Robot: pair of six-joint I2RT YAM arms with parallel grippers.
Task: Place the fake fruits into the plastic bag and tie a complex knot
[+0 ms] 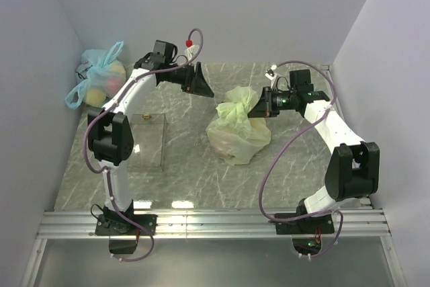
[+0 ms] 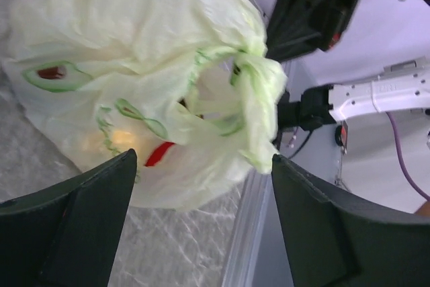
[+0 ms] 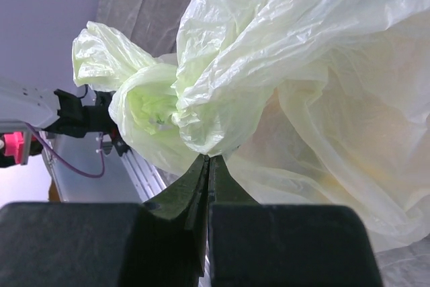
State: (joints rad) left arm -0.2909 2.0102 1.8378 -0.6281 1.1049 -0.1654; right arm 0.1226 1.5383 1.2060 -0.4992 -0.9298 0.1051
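Bag (image 1: 236,134) sits on the desk (image 1: 188,166), knot (image 3: 149,109) on top, fruits (image 2: 160,154) showing through — right gripper (image 3: 207,159) jaws pinch its plastic by the knot; left gripper (image 2: 203,159) jaws gape, holding nothing.

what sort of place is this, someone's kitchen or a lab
Most likely a robot lab test cell, not a kitchen: a left arm and a right arm bolted to a metal rail at the edge of a marble-pattern table, with plain pale walls boxing it in.

Knotted light blue bag (image 1: 99,80) far left, clear tray (image 1: 149,140) — marble table (image 1: 201,179)
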